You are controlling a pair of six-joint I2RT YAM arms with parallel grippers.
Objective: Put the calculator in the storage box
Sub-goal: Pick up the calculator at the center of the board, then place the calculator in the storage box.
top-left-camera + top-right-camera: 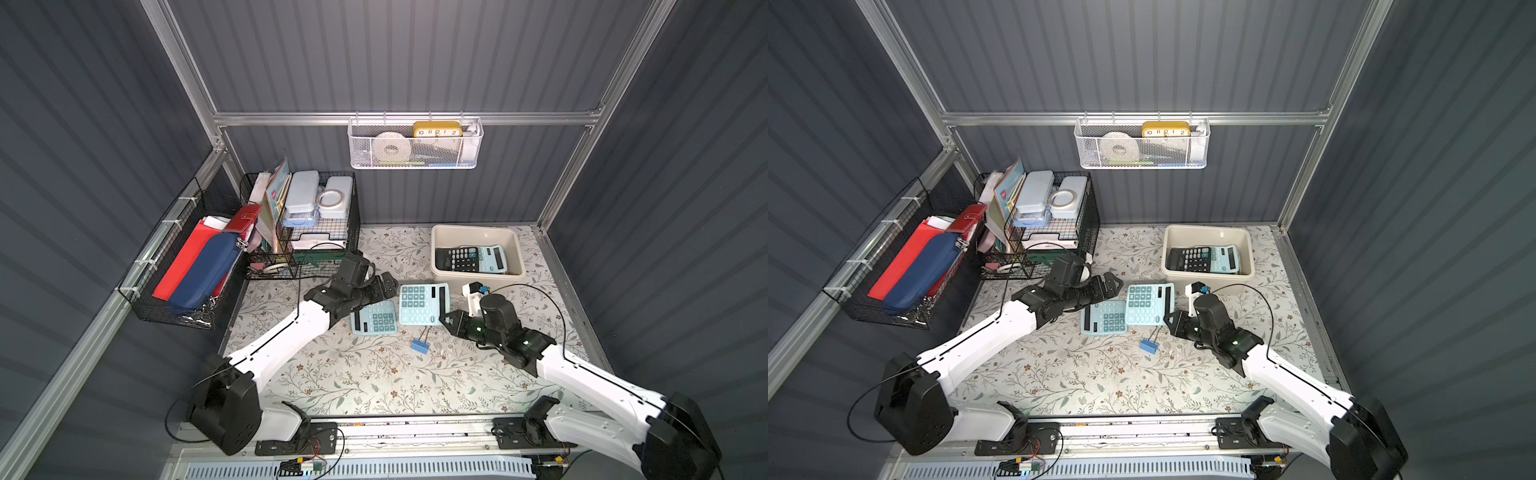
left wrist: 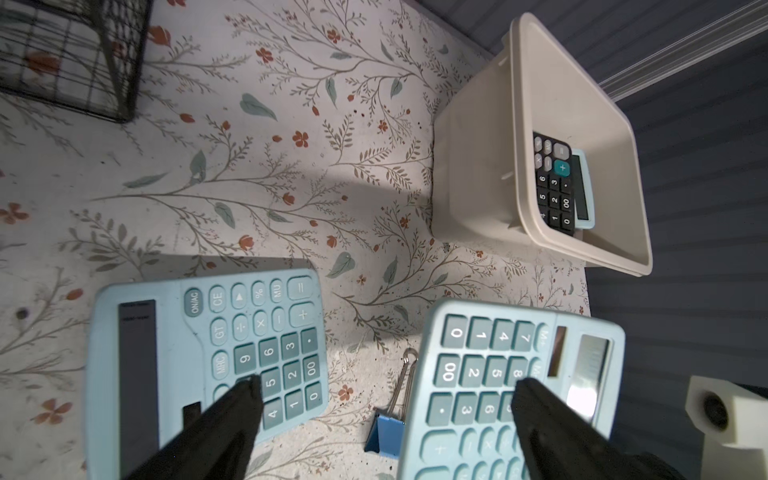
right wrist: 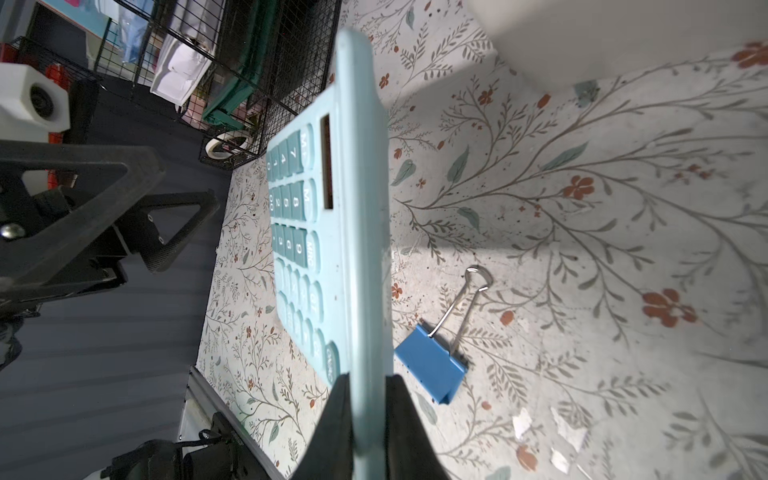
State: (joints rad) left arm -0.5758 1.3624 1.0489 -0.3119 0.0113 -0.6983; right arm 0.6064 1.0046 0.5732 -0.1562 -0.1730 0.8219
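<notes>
The cream storage box (image 1: 473, 227) (image 1: 1206, 227) (image 2: 469, 166) stands at the back right of the floral mat. A black calculator and a light-blue one lie inside it. My right gripper (image 1: 446, 320) (image 3: 368, 390) is shut on the edge of a light-blue calculator (image 1: 422, 303) (image 1: 1148, 303) (image 2: 490, 374) (image 3: 332, 216), holding it tilted well above the mat in front of the box. Another light-blue calculator (image 1: 374, 319) (image 1: 1104, 318) (image 2: 208, 353) lies flat beside it. My left gripper (image 1: 386, 286) (image 2: 386, 395) hovers wide open over both, holding nothing.
A blue binder clip (image 1: 419, 345) (image 1: 1148, 345) (image 2: 384, 432) (image 3: 430, 363) lies on the mat just in front of the calculators. Black wire baskets (image 1: 299, 224) (image 1: 183, 266) full of stationery fill the back left. A white mesh basket (image 1: 415, 143) hangs on the back rail.
</notes>
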